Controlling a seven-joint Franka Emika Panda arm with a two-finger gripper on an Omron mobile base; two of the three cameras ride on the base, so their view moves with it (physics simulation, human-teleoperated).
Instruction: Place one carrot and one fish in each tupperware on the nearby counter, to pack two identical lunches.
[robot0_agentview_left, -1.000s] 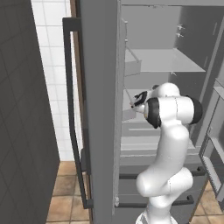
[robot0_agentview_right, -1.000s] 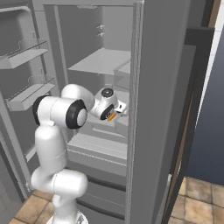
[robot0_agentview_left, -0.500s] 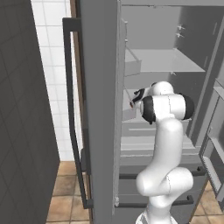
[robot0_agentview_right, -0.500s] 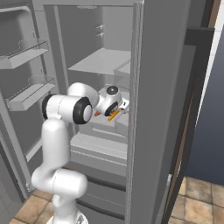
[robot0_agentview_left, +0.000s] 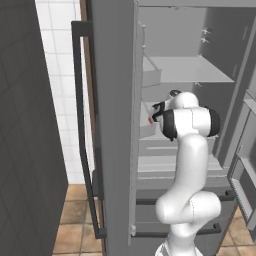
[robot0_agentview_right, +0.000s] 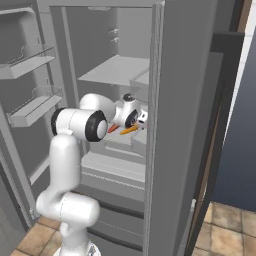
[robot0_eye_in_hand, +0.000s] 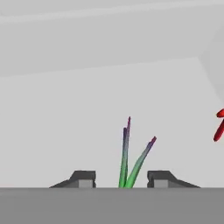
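hand (robot0_eye_in_hand: 121, 179): reaching into the fridge (robot0_agentview_right: 115, 75), tips half closed around the leaves | carrot (robot0_agentview_right: 128, 130): on the fridge shelf, lying under the hand, leafy end pointing away | hold: cannot tell yet

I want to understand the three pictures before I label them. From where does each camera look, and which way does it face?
Left base view: behind the arm, to its left, facing the open fridge; the white arm rises at lower right.
Right base view: behind, to its right, same fridge; the arm is at lower left, the claw over a carrot.
Hand view: on the hand, looking along the claw at green leaves.
Both base views share fridge and arm.
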